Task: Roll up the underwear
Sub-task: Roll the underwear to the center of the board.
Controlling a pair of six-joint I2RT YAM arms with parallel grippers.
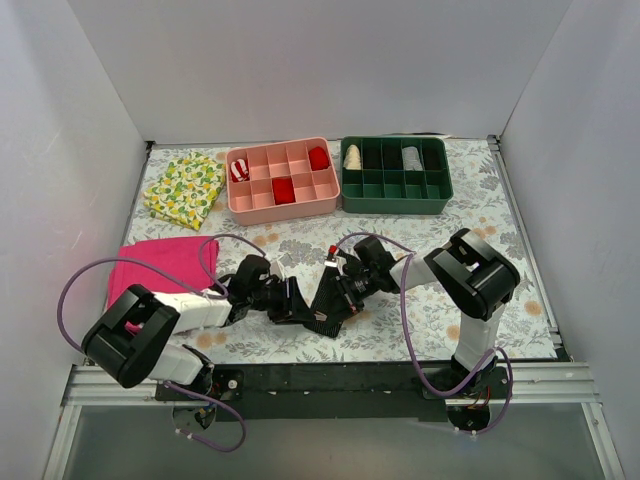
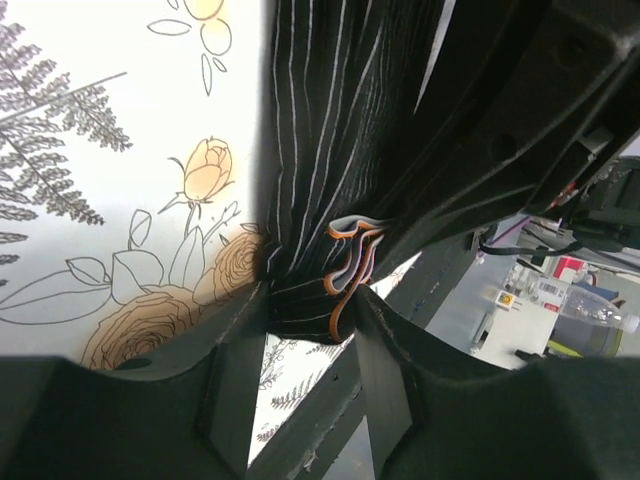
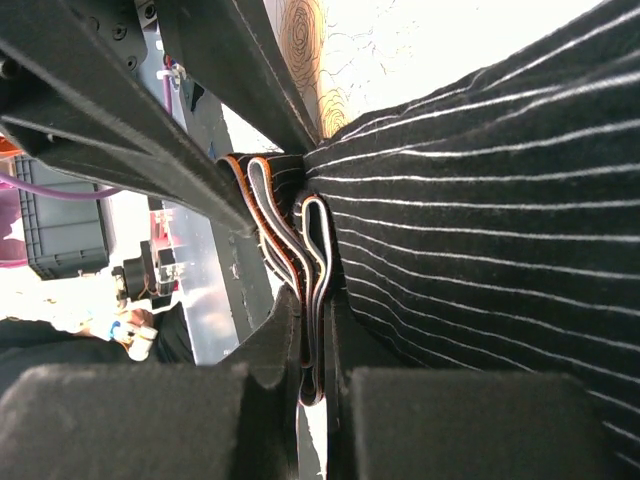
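Left gripper [image 1: 287, 299]: near the near edge, left of middle, closing on a bunched corner of the underwear [image 1: 328, 306]. In the left wrist view the cloth fills the gap between the fingers [image 2: 238, 365].
Right gripper [image 1: 343, 288]: just right of the left one, pinched tight on a thin folded hem. Its fingers [image 3: 385, 420] are almost together.
Underwear: black with fine white stripes and an orange-trimmed hem [image 3: 300, 260], lying between the two grippers near the middle of the near edge of the table [image 1: 480, 230].
Pink cloth [image 1: 160, 262]: folded flat at the left edge.
Lemon cloth [image 1: 185, 188]: folded in the far-left corner.
Pink tray [image 1: 283, 212]: at the far edge, left of centre, with red rolls in some cells.
Green tray [image 1: 395, 205]: just beside it on the right, with rolls in its far row.
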